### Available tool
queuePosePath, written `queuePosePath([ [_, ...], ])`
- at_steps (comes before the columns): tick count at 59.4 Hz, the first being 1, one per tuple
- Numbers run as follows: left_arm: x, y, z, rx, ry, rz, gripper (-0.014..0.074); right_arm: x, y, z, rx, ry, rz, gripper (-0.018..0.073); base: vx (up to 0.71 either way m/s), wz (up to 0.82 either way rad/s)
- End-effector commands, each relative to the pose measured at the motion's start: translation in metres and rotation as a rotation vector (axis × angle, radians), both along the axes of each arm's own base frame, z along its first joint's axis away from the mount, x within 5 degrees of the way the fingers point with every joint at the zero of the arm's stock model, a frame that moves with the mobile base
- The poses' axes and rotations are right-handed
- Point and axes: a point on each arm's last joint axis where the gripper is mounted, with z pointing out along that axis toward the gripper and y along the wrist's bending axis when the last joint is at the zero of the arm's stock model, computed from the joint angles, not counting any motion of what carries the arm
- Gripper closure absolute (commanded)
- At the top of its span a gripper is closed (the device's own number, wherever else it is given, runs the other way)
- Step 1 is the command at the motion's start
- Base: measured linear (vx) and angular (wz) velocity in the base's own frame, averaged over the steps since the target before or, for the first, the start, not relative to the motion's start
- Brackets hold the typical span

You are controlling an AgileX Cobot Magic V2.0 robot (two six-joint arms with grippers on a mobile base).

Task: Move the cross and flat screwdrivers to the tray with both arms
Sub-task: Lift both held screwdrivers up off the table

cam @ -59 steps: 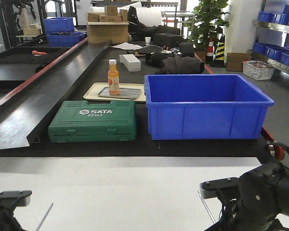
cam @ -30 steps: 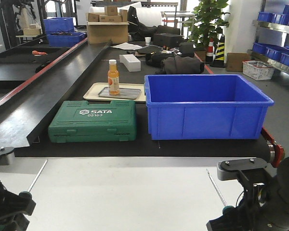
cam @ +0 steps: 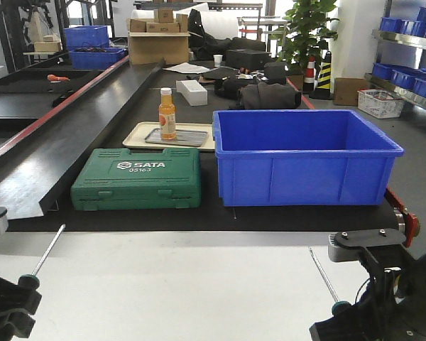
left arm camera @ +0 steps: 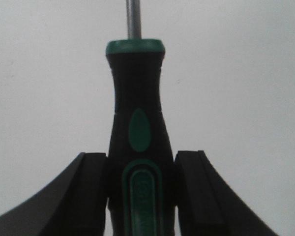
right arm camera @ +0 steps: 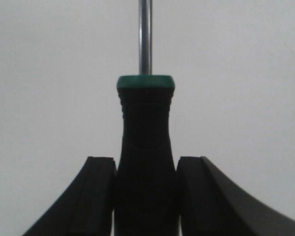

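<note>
In the left wrist view my left gripper [left arm camera: 140, 155] is shut on the black-and-green handle of one screwdriver [left arm camera: 137, 98], whose steel shaft points away over the white table. My right gripper [right arm camera: 145, 158] is shut on the handle of the other screwdriver [right arm camera: 145, 113] in the same way. In the front view the left gripper [cam: 11, 302] and its screwdriver [cam: 46, 252] are at the bottom left. At the bottom right are the right gripper [cam: 337, 323] and its screwdriver [cam: 324, 277]. The grey metal tray [cam: 192, 138] lies far ahead. The tips do not show which is cross or flat.
An orange bottle [cam: 167, 114] stands on the metal tray, which rests on a cream tray [cam: 133, 136]. A green SATA case [cam: 138, 177] and a deep blue bin [cam: 305, 160] lie between the white table [cam: 184, 284] and the trays, on a black belt.
Both screwdrivers have risen higher above the white table, held in the grippers. The left arm has risen more than the right arm.
</note>
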Motion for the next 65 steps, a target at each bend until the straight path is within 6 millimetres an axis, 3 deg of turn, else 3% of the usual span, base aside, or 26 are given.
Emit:
queuePosePath([
  [1,-0.005,-0.002,0.03,-0.052,-0.159,0.033,0.0597,0.0,0.0,0.02,0.052,-0.112,0.004,0.0568,0.0,0.0],
  [12,-0.018,-0.001,0.044,-0.061,-0.223,0.035,0.0597,-0.006,-0.001,0.033,0.076,-0.152,0.002,0.0568,0.0,0.0],
  [36,-0.051,0.002,0.071,-0.087,-0.318,0.05,0.0597,-0.02,-0.006,0.097,0.133,-0.301,-0.001,0.0568,0.0,0.0],
  [48,-0.065,0.004,0.084,-0.1,-0.379,0.056,0.0597,-0.024,-0.008,0.102,0.14,-0.322,-0.001,0.0568,0.0,0.0],
  [57,-0.069,0.004,0.103,-0.114,-0.438,0.063,0.0597,-0.024,-0.008,0.102,0.141,-0.327,0.005,0.0568,0.0,0.0],
  [65,-0.069,0.004,0.107,-0.116,-0.456,0.064,0.0597,-0.024,-0.007,0.103,0.139,-0.334,0.015,0.0568,0.0,0.0],
])
